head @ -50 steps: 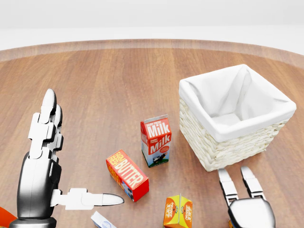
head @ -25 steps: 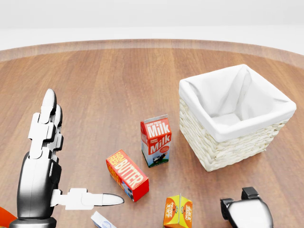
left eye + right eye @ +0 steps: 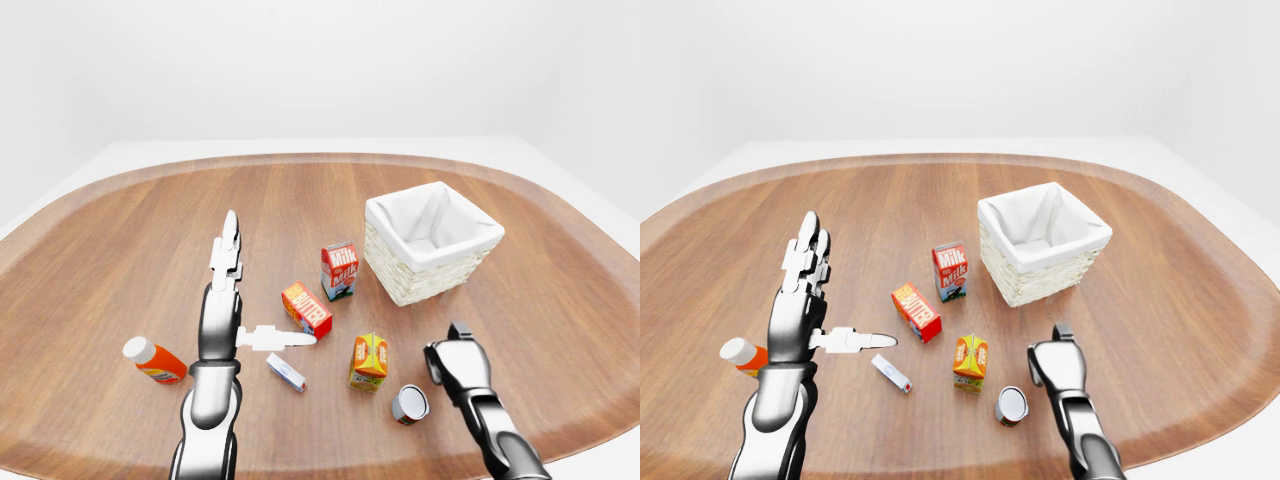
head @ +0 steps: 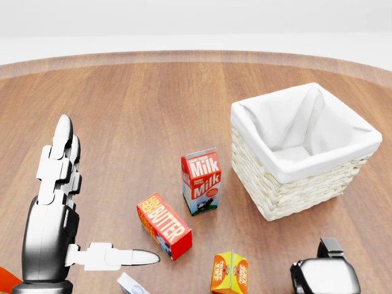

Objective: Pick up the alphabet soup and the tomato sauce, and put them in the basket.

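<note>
Can (image 3: 410, 404) stands upright on wooden table (image 3: 120, 260), near bottom of left-eye view, just left of right hand (image 3: 456, 362); label unreadable, so alphabet soup or tomato sauce cannot tell. Right hand above table beside can, fingers curled in, nothing visibly gripped. Left hand (image 3: 226, 300) raised, fingers straight up, thumb out sideways, holding nothing. Basket (image 3: 432, 243) wicker with white liner, upright, interior shows only liner. Milk carton (image 3: 339, 270) just left of basket; butter box (image 3: 307, 309), orange carton (image 3: 369, 361), small white box (image 3: 286, 372), orange bottle (image 3: 153, 360) scattered across table
</note>
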